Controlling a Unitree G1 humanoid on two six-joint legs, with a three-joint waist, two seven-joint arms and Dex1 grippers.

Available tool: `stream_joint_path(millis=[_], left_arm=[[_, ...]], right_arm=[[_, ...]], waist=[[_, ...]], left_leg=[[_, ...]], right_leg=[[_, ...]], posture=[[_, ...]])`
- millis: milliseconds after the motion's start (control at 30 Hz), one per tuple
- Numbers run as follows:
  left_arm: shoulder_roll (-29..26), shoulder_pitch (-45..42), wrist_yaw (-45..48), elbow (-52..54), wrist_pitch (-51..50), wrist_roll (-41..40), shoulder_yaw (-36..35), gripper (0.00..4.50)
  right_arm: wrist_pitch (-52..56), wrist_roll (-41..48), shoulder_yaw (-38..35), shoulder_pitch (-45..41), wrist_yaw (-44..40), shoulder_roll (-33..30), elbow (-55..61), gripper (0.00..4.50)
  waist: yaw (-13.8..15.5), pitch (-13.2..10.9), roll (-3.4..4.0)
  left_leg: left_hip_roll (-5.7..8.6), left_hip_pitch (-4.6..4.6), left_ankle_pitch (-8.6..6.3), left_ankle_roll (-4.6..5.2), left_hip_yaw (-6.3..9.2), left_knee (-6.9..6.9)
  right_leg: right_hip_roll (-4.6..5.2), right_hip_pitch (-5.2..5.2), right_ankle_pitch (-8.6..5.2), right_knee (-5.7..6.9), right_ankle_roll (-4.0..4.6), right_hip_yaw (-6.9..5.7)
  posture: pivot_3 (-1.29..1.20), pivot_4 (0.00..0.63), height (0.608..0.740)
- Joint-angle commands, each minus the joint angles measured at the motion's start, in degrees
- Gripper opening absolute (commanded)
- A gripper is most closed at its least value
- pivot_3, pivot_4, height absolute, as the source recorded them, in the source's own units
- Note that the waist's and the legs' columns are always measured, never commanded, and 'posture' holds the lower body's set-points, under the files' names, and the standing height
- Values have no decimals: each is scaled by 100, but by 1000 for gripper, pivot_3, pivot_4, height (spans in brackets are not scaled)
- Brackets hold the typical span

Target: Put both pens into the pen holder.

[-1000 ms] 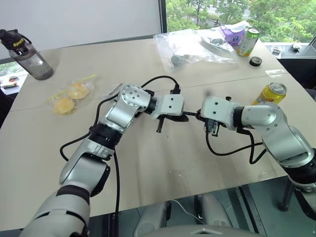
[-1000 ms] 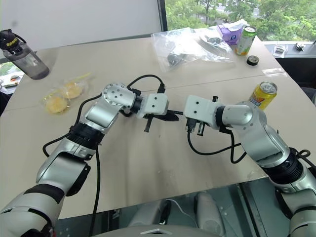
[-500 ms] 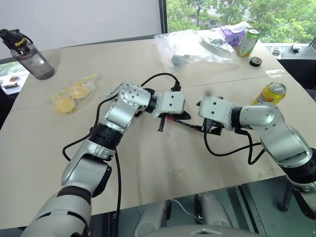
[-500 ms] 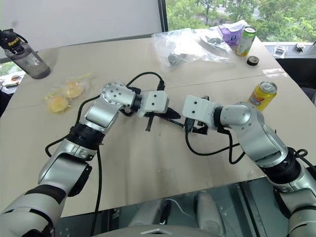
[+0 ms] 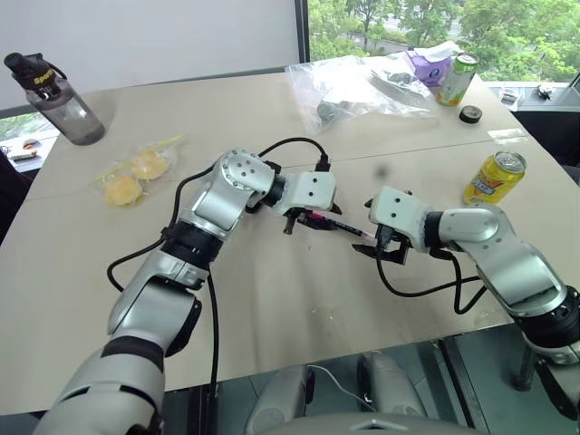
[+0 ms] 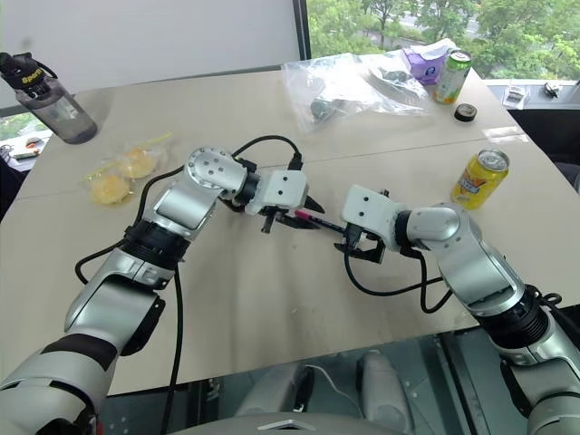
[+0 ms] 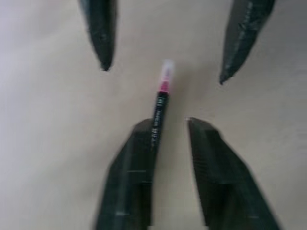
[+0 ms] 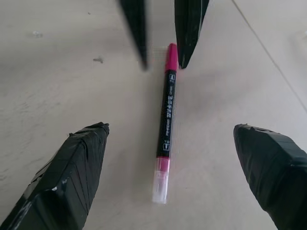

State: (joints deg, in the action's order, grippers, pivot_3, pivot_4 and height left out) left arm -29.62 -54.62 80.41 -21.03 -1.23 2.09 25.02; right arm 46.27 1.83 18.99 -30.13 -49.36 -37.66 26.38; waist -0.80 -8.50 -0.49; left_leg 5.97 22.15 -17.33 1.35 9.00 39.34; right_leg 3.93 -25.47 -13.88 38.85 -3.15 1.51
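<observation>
On the table (image 5: 272,308), pink pen (image 8: 166,120) lies free between both grippers' parted fingers.

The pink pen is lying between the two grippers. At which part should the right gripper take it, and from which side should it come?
Probably the black middle of the pink pen, coming from above. The pen lies flat on the table, so only its long sides are free. The right gripper is open across it already, and the far pink end sits by the open left gripper.
</observation>
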Motion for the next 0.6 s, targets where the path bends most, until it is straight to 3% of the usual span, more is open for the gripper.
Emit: stream_joint_path(millis=[33,67,300,433,600], left_arm=[[117,-517,154,-711,506,244,106,3112],[209,-716,253,-1079,663,339,194,3476],[1031,-1890,436,-3421,1669,1032,651,3476],[1559,-2495,393,-4394,2023,1562,932,3476],[2071,-3093,60,-5048,2318,2327,1336,3476]], right_arm=[[144,412,-733,378,65,-62,428,4500],[138,570,-1065,696,45,-109,530,4500],[-76,1675,-2828,2570,-315,-295,1179,4500],[-11,1993,-3163,3208,-190,-297,1483,4500],[29,2158,-3212,3424,157,-260,1620,4500]], waist=[[3,0,-1],[7,-1,-1],[50,-11,-20],[-11,-15,-27],[-13,-19,-33]], left_leg=[[0,0,0,0,0,0],[0,0,0,0,0,0],[22,10,1,3,13,5],[20,7,1,4,3,5],[19,0,2,6,-9,8]], right_leg=[[0,0,0,0,0,0],[0,0,0,1,0,0],[11,2,2,-2,-7,-11],[8,2,3,3,-9,-2],[5,5,7,8,-19,10]], posture=[[0,150,740],[0,150,740],[0,150,740],[0,150,740],[0,150,740]])
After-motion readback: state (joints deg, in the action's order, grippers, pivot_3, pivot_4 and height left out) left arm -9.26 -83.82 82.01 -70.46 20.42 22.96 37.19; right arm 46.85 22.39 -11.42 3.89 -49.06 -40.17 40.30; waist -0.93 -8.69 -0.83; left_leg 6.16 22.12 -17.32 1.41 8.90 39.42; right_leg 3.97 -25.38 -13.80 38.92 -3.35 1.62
